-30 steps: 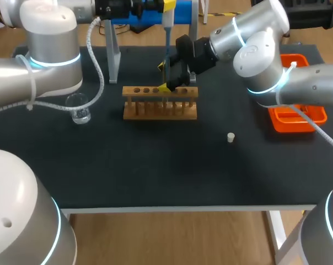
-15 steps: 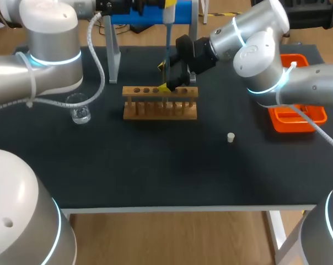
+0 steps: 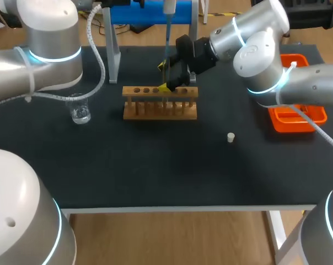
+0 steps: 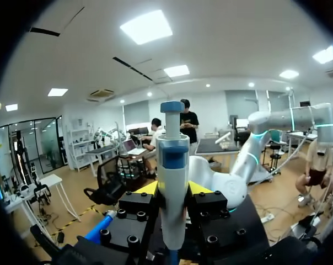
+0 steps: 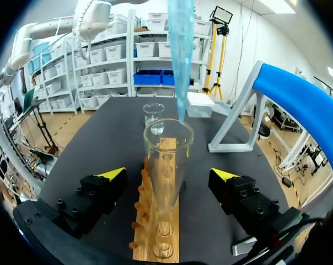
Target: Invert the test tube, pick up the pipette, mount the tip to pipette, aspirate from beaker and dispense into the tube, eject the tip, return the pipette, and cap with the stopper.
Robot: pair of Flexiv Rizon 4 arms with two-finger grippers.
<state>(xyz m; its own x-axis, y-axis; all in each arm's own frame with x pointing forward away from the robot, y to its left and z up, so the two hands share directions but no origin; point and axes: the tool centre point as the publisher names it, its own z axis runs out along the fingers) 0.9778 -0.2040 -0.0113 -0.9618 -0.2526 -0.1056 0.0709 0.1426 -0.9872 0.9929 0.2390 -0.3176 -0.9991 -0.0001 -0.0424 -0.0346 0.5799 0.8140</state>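
Right wrist view: tip (image 5: 181,55) above tube (image 5: 167,171)

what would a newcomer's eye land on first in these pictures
The pipette, clamped upright in the left gripper, hangs its blue tip just above the mouth of a glass tube standing in the wooden rack, between the fingers of the open right gripper. An orange tray sits at the right edge of the black table, where a small white stopper lies alone.
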